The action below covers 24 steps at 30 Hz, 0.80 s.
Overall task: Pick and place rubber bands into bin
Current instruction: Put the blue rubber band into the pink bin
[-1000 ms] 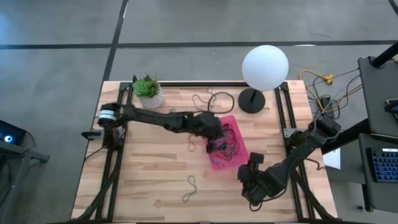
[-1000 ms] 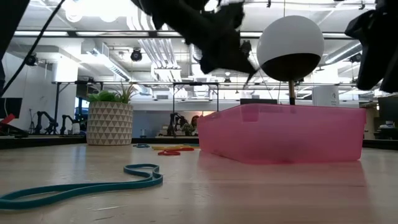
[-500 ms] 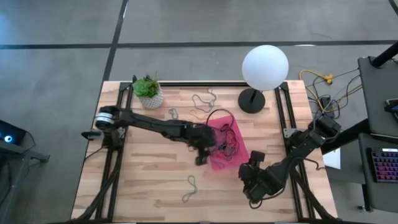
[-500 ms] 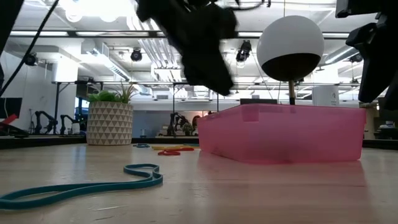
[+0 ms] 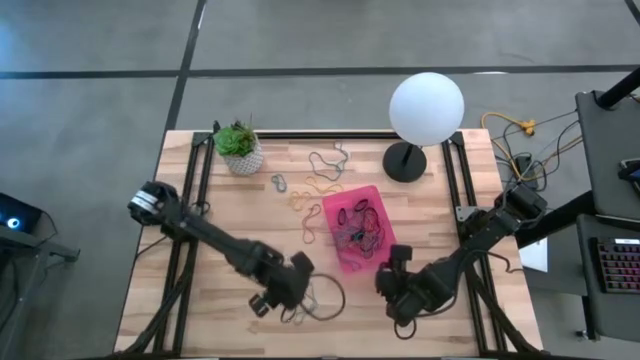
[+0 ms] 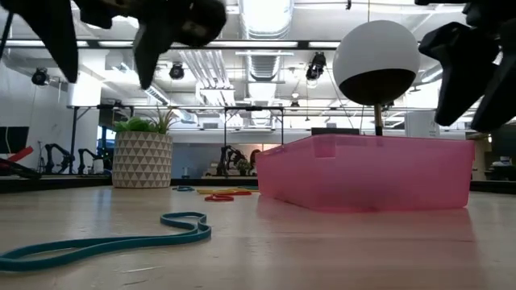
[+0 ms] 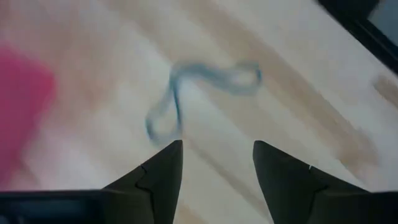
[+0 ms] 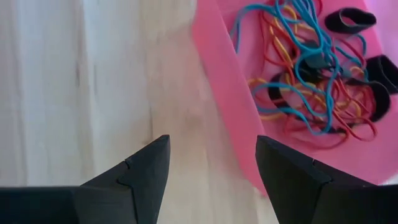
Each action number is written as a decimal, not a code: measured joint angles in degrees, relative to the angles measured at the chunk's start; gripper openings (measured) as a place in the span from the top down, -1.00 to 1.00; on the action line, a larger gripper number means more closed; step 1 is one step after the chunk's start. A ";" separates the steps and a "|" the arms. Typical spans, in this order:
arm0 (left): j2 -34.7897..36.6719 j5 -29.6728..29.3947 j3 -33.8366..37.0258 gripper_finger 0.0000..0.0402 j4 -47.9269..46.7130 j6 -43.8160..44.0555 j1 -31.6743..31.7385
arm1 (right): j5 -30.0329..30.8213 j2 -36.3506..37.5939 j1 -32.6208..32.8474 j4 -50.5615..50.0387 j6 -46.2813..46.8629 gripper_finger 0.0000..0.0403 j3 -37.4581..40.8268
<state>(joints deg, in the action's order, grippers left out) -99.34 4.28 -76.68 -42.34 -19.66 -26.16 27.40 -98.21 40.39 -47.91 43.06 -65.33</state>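
The pink bin (image 5: 345, 252) sits right of the table's centre and holds several rubber bands (image 8: 311, 81) in blue, red, orange and black. A teal rubber band (image 7: 199, 93) lies flat on the wood near the front edge; it also shows in the low view (image 6: 105, 243). My left gripper (image 5: 292, 298) hangs open above this band, clear of it, its fingers (image 7: 158, 177) apart. My right gripper (image 5: 395, 285) is open and empty just near of the bin's near right corner (image 8: 227, 124). More loose bands (image 5: 322, 165) lie on the far part of the table.
A white pot with a green plant (image 5: 240, 148) stands at the far left. A lamp with a white globe (image 5: 426, 108) and a black base (image 5: 405, 162) stands at the far right. Loose bands (image 5: 310, 238) lie left of the bin. Black frame rails (image 5: 185, 250) run along both sides.
My left gripper has left the space over the bin and swung toward the table's near edge, ending above the teal band at the front. My right gripper has stayed by the bin's near corner.
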 joint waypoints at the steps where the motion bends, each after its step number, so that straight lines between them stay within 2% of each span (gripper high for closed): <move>1: -0.39 -2.06 0.94 0.10 3.33 -1.61 -0.65 | -0.01 0.00 -0.15 0.71 0.05 -0.11 -0.01; 3: -1.41 -4.52 2.37 0.10 9.12 -2.89 -0.50 | -0.18 0.00 -0.38 1.81 0.29 -0.11 -0.09; 6: -3.03 -4.95 2.90 0.10 14.24 -3.46 1.22 | -0.57 0.00 -0.36 3.20 0.29 -0.11 -0.12; 9: -4.84 -3.09 2.96 0.10 14.91 -4.03 2.45 | -1.37 0.00 -0.34 3.63 0.33 -0.11 -0.31; 15: -8.56 -0.10 3.17 0.10 16.21 -10.97 2.67 | -2.51 0.00 -0.29 3.75 0.44 -0.11 -1.42; 24: -13.50 1.21 2.95 0.11 18.51 -10.86 2.94 | -2.43 0.00 -0.29 3.68 3.96 -0.11 -2.20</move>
<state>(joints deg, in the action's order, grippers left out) -112.84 5.49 -73.74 -23.83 -30.52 -23.22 24.97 -98.21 40.10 -44.24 47.03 -67.53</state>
